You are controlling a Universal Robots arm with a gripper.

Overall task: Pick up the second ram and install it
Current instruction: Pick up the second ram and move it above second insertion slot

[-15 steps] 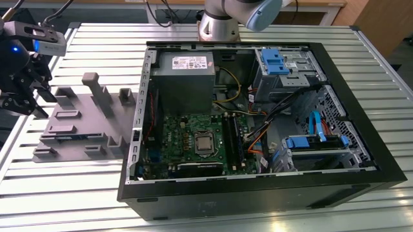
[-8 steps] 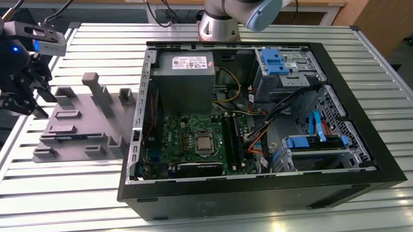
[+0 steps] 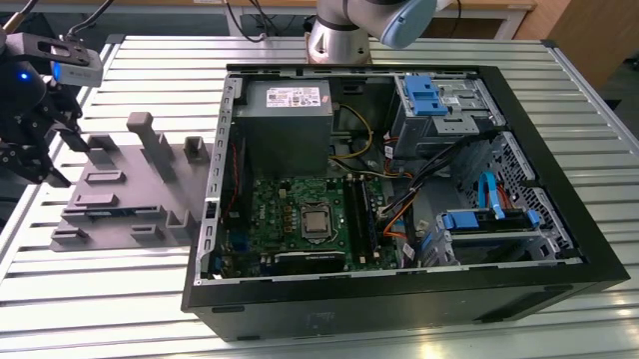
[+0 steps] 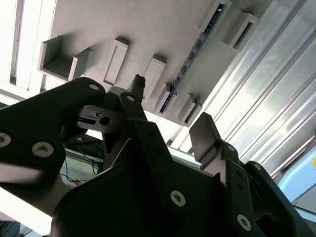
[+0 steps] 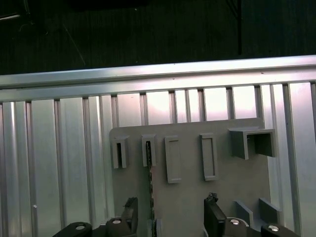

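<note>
The gripper (image 5: 172, 203) was open and held nothing. It hung over the gray holder (image 5: 190, 148), fingers wide so the ram (image 4: 192, 58) could fit between. The ram stood on edge in a holder slot, easy to grab.

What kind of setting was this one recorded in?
Probably a robotics lab or workshop bench set up for computer assembly. An opened desktop tower lies on a slatted metal table, a grey parts holder beside it carries the second ram, and a robot arm's base stands behind the tower.
</note>
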